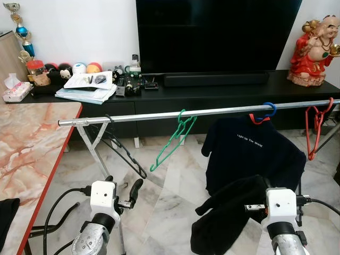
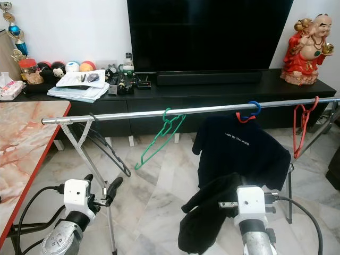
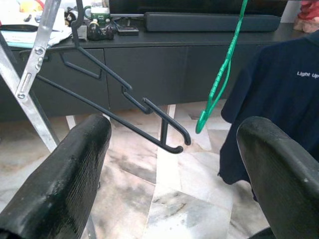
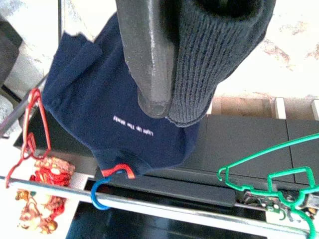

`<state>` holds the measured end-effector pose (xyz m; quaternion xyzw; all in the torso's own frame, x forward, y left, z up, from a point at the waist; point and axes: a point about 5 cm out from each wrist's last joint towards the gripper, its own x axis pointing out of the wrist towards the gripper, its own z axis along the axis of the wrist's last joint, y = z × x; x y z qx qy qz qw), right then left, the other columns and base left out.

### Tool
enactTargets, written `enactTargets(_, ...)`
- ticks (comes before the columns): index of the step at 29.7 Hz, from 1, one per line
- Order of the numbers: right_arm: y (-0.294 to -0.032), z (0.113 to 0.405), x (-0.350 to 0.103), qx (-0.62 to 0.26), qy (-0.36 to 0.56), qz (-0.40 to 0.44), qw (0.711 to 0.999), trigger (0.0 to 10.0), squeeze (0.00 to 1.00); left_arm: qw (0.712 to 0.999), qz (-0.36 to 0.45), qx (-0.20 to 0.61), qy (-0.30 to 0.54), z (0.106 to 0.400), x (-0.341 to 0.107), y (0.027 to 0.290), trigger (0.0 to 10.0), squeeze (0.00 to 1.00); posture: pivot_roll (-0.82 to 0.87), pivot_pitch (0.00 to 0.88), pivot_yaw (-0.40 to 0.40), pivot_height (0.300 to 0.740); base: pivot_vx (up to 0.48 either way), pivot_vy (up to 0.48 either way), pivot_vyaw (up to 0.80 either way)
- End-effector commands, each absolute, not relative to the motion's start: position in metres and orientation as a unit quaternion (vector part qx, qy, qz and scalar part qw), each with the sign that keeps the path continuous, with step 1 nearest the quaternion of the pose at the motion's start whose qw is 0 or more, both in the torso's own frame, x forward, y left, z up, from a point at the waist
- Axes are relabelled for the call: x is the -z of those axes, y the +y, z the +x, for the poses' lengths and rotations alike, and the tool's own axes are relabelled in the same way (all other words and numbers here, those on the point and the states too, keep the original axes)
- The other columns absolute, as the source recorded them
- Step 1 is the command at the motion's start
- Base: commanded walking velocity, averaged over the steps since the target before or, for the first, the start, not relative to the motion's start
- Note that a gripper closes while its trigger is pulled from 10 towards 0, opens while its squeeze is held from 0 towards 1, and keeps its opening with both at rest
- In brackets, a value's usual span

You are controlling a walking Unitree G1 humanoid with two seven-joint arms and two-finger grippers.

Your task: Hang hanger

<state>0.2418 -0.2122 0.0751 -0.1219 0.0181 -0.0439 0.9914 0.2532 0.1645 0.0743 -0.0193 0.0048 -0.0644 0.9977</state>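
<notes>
A metal rail point(image 1: 212, 112) runs across in front of me. Spaced along it hang a black hanger point(image 1: 125, 151), a green hanger point(image 1: 172, 141), a blue-hooked hanger point(image 1: 269, 108) carrying a navy T-shirt point(image 1: 249, 149), and a red hanger point(image 1: 314, 127). My left gripper point(image 1: 123, 186) is open and empty, low below the rail, facing the black hanger point(image 3: 124, 94). My right gripper point(image 4: 169, 109) is shut on a black knitted garment point(image 1: 228, 218), which droops below the T-shirt and hides one finger.
A marble table point(image 1: 26, 149) with a red edge stands at my left, a dark cloth point(image 1: 6, 212) on its near corner. The rack's crossed legs point(image 1: 93, 149) are under the rail's left end. Behind are a black TV cabinet point(image 1: 212, 90) and a red statue point(image 1: 313, 48).
</notes>
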Motion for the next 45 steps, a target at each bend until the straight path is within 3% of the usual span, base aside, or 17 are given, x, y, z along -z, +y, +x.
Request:
enactTargets(1, -0.2141, 0.2418, -0.0816, 0.059, 0.005, -0.113, 0.992, 10.0, 0.0, 0.998, -0.014, 0.065, 0.003, 0.2533, -0.0751, 0.1664, 10.0, 0.0, 0.05, 0.0, -0.009, 0.74, 0.0, 0.0, 0.0)
enactTargets(12, -0.2168, 0.2372, -0.0764, 0.092, 0.022, -0.097, 0.991, 10.0, 0.0, 0.997, -0.01, 0.078, 0.006, 0.2533, -0.0769, 0.1658, 10.0, 0.0, 0.05, 0.0, 0.027, 0.74, 0.253, 0.0, 0.0)
enactTargets(17, -0.2183, 0.2377, -0.0778, 0.1, 0.019, -0.093, 0.99, 10.0, 0.0, 0.997, -0.009, 0.081, 0.007, 0.2539, -0.0774, 0.1651, 10.0, 0.0, 0.05, 0.0, 0.029, 0.74, 0.259, 0.0, -0.75)
enactTargets(45, -0.2105, 0.2407, -0.078, 0.098, 0.016, -0.09, 0.991, 10.0, 0.0, 0.996, -0.012, 0.087, 0.007, 0.2535, -0.0794, 0.1641, 10.0, 0.0, 0.06, 0.005, 0.029, 0.74, 0.257, 0.0, 0.0)
